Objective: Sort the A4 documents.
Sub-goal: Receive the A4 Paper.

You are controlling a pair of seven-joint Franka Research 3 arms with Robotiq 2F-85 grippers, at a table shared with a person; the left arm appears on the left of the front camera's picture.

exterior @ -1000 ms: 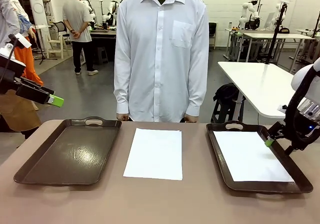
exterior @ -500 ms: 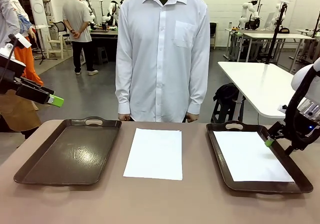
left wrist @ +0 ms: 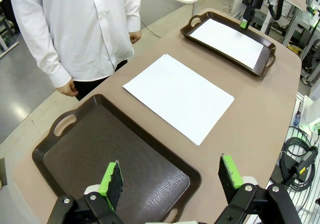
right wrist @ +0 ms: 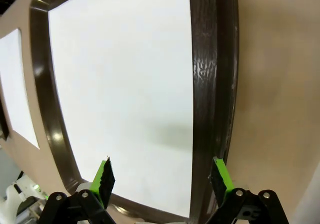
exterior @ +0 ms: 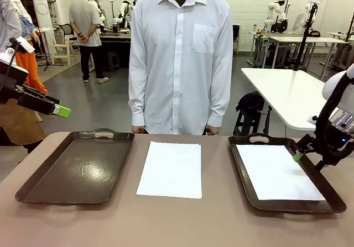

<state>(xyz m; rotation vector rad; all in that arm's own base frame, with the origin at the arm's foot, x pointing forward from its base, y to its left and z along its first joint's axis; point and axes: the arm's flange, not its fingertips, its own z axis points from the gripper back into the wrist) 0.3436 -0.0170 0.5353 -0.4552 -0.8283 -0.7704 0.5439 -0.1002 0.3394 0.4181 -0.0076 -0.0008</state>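
Both grippers are released, nothing in either. R gripper (exterior: 301, 154) hangs low at the 3 o'clock rim of the R tray (exterior: 239, 167), jaws wide. In its wrist view one pad (right wrist: 105, 178) is over the sheet (exterior: 276, 172) lying flat in that tray. The other pad is over the tray's dark wall, so the jaws straddle the sheet's edge; can't tell if either pad touches. L gripper (exterior: 58, 109) is up in the air off the table's (exterior: 177, 222) 9 o'clock side, well apart from any paper. From its wrist cam I look down past the open pads onto the L tray (exterior: 77, 167). The stack (exterior: 170, 169) lies beyond that tray at approx 1 o'clock. In the front view the stack lies flat on the bare table at center, between the two trays and touching neither. Its far corner shows slightly offset edges, so more than one sheet. The L tray's raised rim lies between the L gripper and the stack. A person (exterior: 180, 59) in a white shirt stands at 12 o'clock, hands down at the table's far edge just behind the stack, not on the paper.
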